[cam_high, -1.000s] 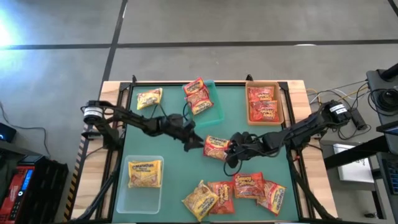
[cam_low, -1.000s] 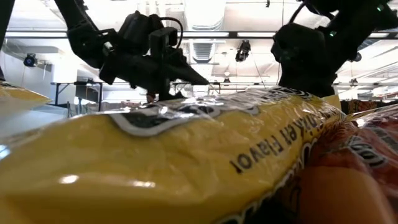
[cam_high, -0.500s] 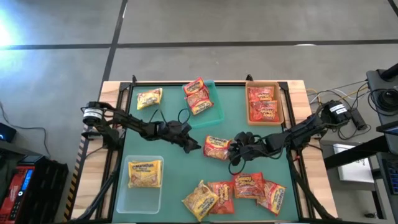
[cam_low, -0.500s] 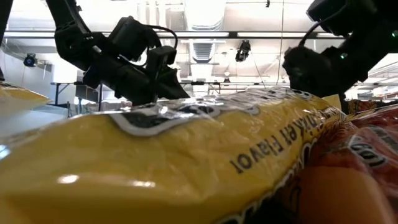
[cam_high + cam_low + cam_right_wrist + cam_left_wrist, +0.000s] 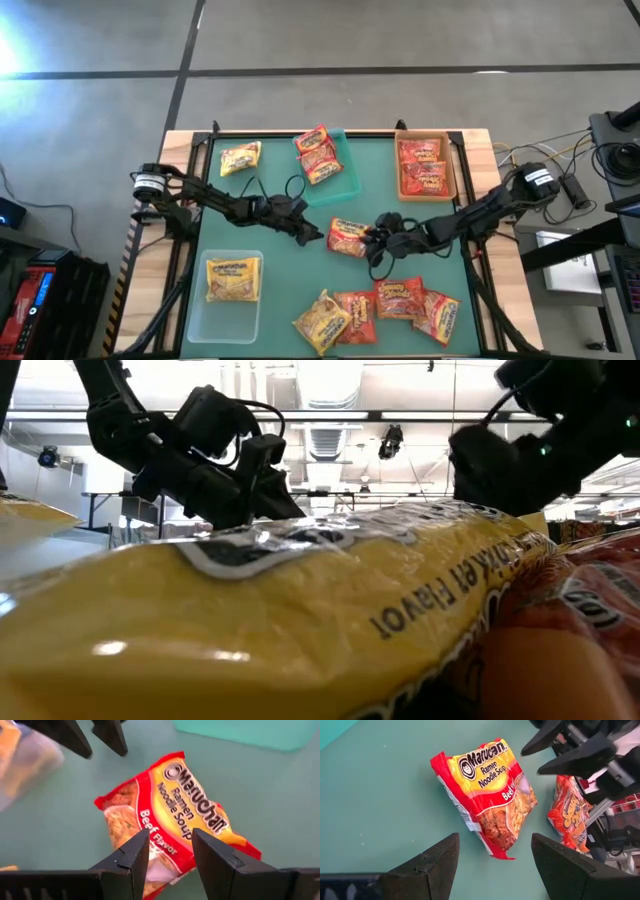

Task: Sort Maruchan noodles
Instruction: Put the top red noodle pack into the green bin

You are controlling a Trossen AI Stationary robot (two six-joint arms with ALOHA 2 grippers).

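A red-and-yellow Maruchan beef packet (image 5: 347, 237) lies flat on the teal mat at the table's middle. My left gripper (image 5: 495, 840) stands open just left of it, fingers slanting down, with the packet's near end (image 5: 495, 845) ahead of the tips and untouched. My right gripper (image 5: 171, 834) comes from the right, open, with its fingertips (image 5: 540, 742) low over the packet's right end (image 5: 165, 845). Two red packets lie on the teal tray (image 5: 345, 175), more red ones in the tan bin (image 5: 452, 170), and a yellow one in the clear bin (image 5: 232, 310). My right gripper's open fingers slant down over the beef packet's right end (image 5: 172, 847), one on each side of its label. Whether they touch the wrapper I cannot tell. The packet lies flat on the mat.
A loose yellow packet (image 5: 240, 158) lies at the far left. Several yellow and red packets (image 5: 375, 310) are heaped at the near edge; one yellow packet (image 5: 300, 630) fills most of the low view. Bare mat lies between the clear bin and the heap.
My right gripper has sunk toward the beef packet and tipped more steeply. My left gripper has dropped a little and rolled, staying just left of the packet. The packet has not moved, and both gaps are unchanged.
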